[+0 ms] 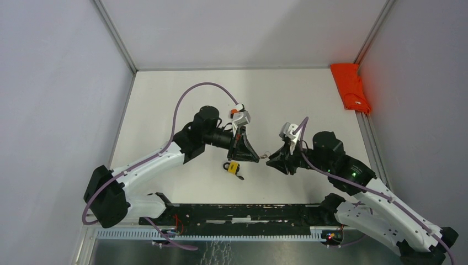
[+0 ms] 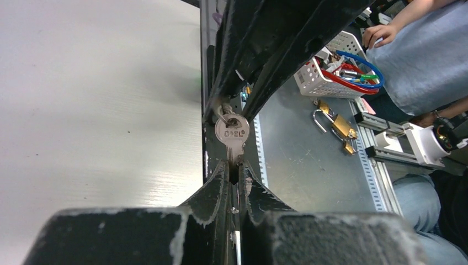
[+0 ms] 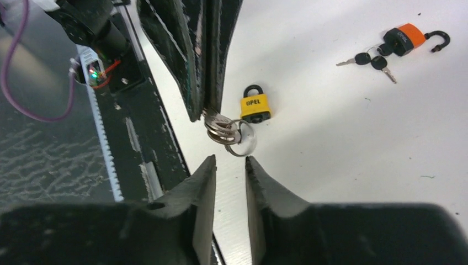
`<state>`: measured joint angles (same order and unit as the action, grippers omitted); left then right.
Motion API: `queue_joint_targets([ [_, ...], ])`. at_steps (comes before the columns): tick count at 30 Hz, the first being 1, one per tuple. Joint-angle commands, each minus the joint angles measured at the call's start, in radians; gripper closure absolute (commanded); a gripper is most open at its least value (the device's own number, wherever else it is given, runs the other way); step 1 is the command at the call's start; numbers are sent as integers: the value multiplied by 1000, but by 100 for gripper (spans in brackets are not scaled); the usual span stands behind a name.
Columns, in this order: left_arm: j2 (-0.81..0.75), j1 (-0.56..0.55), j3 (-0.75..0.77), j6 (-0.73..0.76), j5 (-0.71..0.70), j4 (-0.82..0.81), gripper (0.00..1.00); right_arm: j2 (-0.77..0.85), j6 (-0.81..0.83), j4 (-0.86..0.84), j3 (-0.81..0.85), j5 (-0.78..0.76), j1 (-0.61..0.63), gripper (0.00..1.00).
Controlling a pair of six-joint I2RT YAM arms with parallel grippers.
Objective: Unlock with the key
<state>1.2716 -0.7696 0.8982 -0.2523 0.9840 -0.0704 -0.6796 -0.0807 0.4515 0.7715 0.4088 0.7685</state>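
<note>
Bright, even light casts soft shadows; the table [image 2: 83, 110] glares, near foregrounds blur.

key [image 2: 232, 134]: silver, stamped head exposed, rings [image 3: 223, 131] attached, blade pinched in left gripper [image 2: 234, 168] | padlock [image 3: 255, 106]: yellow, black shackle closed, flat on table [image 3: 342, 138]

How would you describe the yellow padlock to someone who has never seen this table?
On the white table, find the left gripper near the middle. Just beside it, toward the arm bases, lies the small yellow padlock, shackle closed; the orange padlock stands open, with black-headed keys.
</note>
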Motion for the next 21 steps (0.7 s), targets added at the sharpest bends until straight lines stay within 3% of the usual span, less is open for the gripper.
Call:
queue_joint_targets([
  [1,-43,1,62,73,-31,21,98,-6,-9,15,13,-43,3,64],
  [3,-42,0,67,83,-51,48,98,2,-23,-6,29,-80,2,59],
  [11,-37,0,69,103,-98,64,98,25,-86,-84,102,-212,3,56],
  [21,-32,-2,80,99,-114,92,98,-64,-149,-245,28,-104,3,54],
])
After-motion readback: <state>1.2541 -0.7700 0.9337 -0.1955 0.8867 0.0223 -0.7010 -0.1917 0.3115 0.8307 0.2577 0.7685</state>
